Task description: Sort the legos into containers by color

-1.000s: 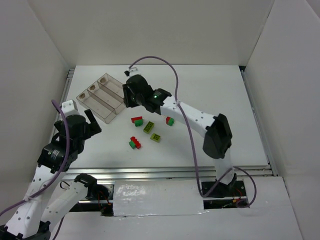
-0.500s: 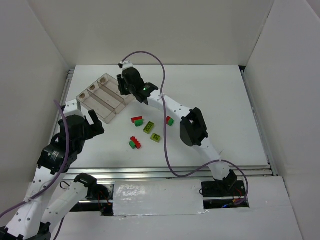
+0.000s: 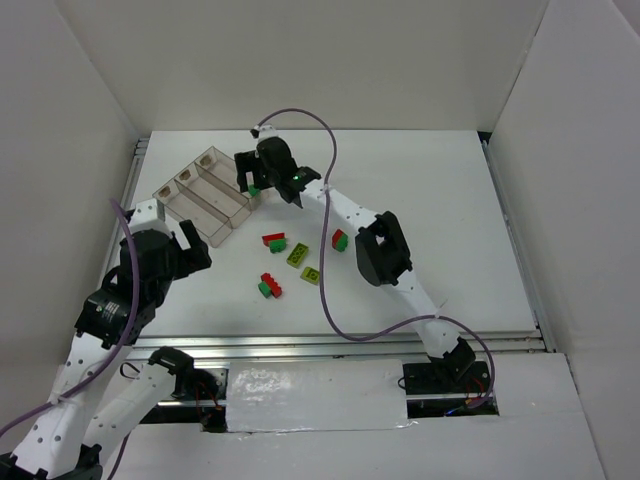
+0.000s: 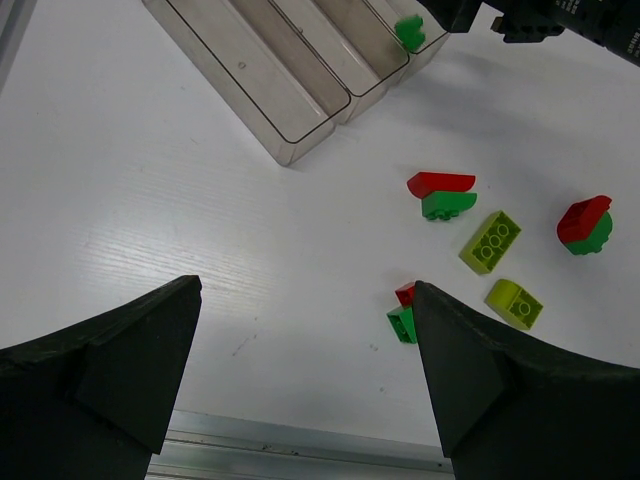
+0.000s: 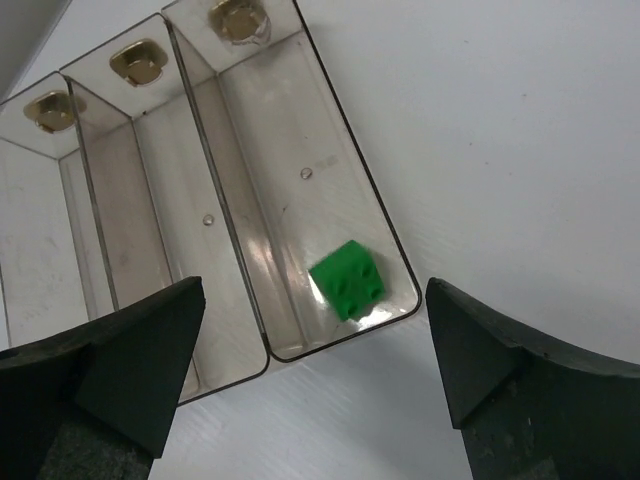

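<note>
In the right wrist view a dark green lego point(image 5: 347, 280) lies at the near end of the rightmost compartment of the clear three-part containers tray point(image 5: 190, 130). My right gripper point(image 5: 315, 300) hangs open just above it, holding nothing. From above, that gripper point(image 3: 250, 183) is over the tray's point(image 3: 190, 200) right end. More legos lie loose on the table: a red-on-green pair point(image 3: 273, 241), two yellow-green bricks point(image 3: 297, 254) point(image 3: 311, 274), a red and green pair point(image 3: 268, 286) and another red-green piece point(image 3: 340, 240). My left gripper point(image 3: 190, 243) is open and empty, near the tray's front corner.
White walls enclose the table on three sides. A metal rail point(image 4: 300, 440) runs along the near edge. The right arm's purple cable point(image 3: 330, 250) loops over the bricks. The other two tray compartments point(image 5: 120, 230) hold only their tan marks.
My right gripper moved over the tray's right compartment and opened, and the green lego now lies in that compartment. The left arm has barely moved.
</note>
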Controlling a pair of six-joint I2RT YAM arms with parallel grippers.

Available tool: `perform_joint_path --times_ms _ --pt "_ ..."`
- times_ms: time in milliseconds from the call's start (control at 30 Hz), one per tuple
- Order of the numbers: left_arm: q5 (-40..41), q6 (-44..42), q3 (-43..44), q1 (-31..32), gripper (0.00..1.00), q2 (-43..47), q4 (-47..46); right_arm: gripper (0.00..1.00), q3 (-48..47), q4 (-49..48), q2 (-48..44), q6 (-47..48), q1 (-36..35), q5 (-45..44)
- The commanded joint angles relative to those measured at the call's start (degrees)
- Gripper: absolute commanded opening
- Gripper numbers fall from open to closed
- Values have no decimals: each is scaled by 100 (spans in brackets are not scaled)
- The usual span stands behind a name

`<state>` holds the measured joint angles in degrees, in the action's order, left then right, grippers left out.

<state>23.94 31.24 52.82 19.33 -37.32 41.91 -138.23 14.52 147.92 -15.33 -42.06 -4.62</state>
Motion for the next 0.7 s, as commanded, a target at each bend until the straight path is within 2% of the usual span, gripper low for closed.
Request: perform_joint_path --times_ms 0,133,167,200,267,300,333,400,433,467,600,667 --pt "-74 -171 -8 -35 99 -30 -254 100 -257 -389 -79 13 -12 181" --pt "-127 -189 -26 -35 100 -109 -289 100 -152 -232 -298 -13 -4 15" --pt "-214 -198 -26 -35 99 -178 -306 100 -3 -187 -673 -48 -12 -73" --pt "-302 -180 -17 -35 99 -240 -350 100 581 -213 -955 -127 -12 -187" --pt "-547 -67 44 -35 99 -555 -342 100 1514 -388 -2157 -398 -12 -740" --pt "-784 56 123 -26 99 -714 -307 100 2554 -476 -2588 -513 14 -968" --pt "-890 188 176 70 99 -1089 -280 100 3034 -538 -3489 -636 14 -1431" --pt "-980 574 255 385 100 -1460 -437 100 4262 -390 -4302 -1032 75 -1778" --pt "-823 706 264 779 99 -1836 -656 100 4592 -102 -5020 -1155 84 -1866" --pt "-673 925 342 930 100 -2066 -797 100 4934 40 -5358 -1321 84 -2015" --pt "-427 1191 799 1292 99 -3332 -1237 100 6532 840 -6765 -1648 67 -2279" --pt "-294 1261 1115 1415 98 -3991 -1343 100 6992 938 -7556 -1762 67 -2324"
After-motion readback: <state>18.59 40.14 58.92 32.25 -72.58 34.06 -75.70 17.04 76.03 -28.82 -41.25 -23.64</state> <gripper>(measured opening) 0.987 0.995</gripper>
